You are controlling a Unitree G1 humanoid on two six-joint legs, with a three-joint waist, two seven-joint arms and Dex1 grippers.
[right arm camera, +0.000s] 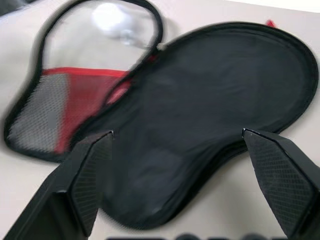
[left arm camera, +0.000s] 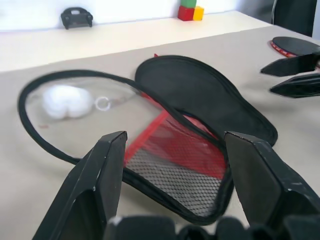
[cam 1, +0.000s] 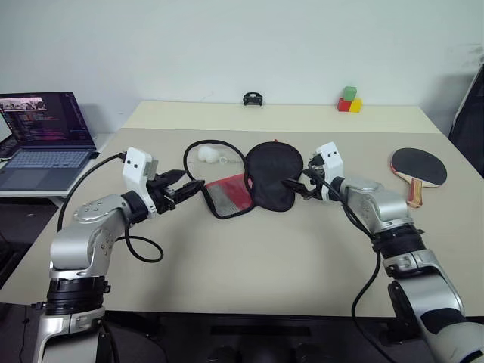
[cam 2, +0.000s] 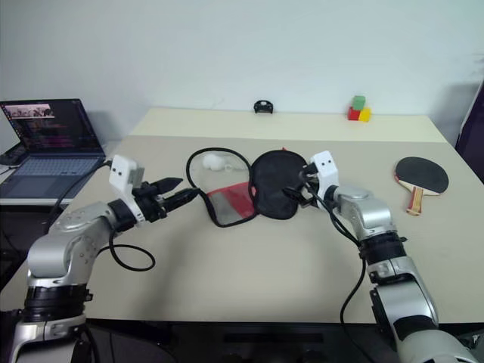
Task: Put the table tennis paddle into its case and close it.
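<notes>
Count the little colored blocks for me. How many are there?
3, clustered at the table's far edge: green block stacked on top, red block and yellow block side by side. More could hide behind.

The laptop [cam 1: 41, 140] is cut off by the frame's edge.

The opened case [cam 1: 257, 180] lies mid-table [cam 1: 242, 265], the paddle [cam 1: 418, 166] well right.

The two head views look forward and down over the table [cam 1: 249, 265], almost identical. Each wrist view sits low and close, facing the open case [left arm camera: 200, 100] from its near side, one from the left and one from the right; all four share it.
</notes>
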